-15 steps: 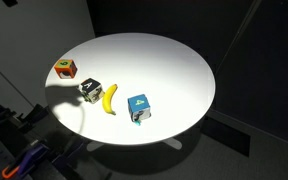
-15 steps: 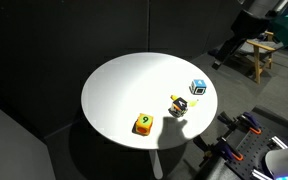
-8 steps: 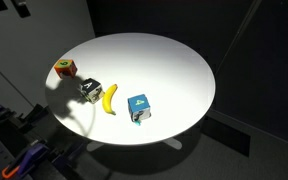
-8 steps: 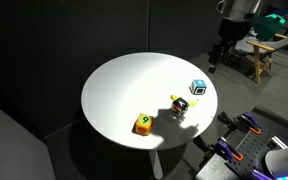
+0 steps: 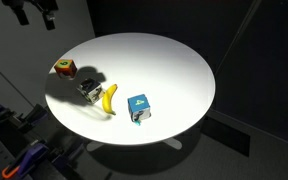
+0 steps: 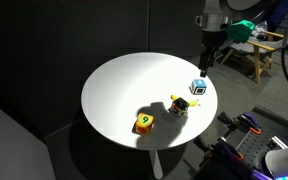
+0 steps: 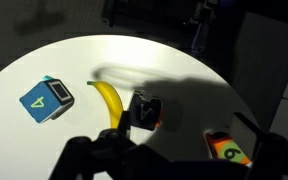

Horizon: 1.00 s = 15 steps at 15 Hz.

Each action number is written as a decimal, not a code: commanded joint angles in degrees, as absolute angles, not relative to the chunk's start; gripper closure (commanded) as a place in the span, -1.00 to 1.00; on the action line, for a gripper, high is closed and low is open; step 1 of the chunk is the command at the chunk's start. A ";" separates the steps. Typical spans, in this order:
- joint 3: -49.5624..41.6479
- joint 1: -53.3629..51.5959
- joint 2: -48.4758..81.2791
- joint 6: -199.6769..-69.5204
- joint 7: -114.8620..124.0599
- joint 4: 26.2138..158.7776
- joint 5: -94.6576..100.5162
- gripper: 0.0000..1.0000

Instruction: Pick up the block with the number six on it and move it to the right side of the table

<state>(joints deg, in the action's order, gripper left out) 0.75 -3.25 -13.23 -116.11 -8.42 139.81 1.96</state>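
The block with the number six [image 5: 64, 68] sits near the table's rim; it is red, orange and green in an exterior view and shows an orange face with a dark numeral from another angle [image 6: 143, 122]. In the wrist view it [image 7: 229, 148] lies at the lower right in shadow. My gripper [image 5: 34, 16] hangs high above the table [image 5: 164, 60], open and empty, and apart from every block. In an exterior view my gripper [image 6: 206, 60] is above the table's far edge, nearest the six block. Its dark fingers [image 7: 174, 165] frame the bottom of the wrist view.
A black-and-white cube [image 5: 88, 90] and a banana [image 5: 109, 97] lie together next to the six block. A blue cube [image 5: 138, 107] stands further along the rim [image 6: 197, 87]. Dark curtains surround the table. Wooden furniture [image 6: 259, 50] stands behind.
The arm has swung in over the table and come lower. Its shadow now falls over the black-and-white cube. No block has moved.
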 commanded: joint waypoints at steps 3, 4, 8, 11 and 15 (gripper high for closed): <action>0.55 -2.87 -7.36 -118.50 -12.85 135.90 3.08 -1.00; 0.57 -2.84 -6.89 -119.46 -13.20 135.78 3.03 -1.00; 0.46 -2.73 -5.99 -123.64 -15.01 135.80 2.37 -1.00; 0.37 -2.51 -5.61 -125.46 -15.33 135.51 2.55 -1.00; 0.71 -2.75 -6.14 -125.32 -13.86 136.57 2.38 -1.00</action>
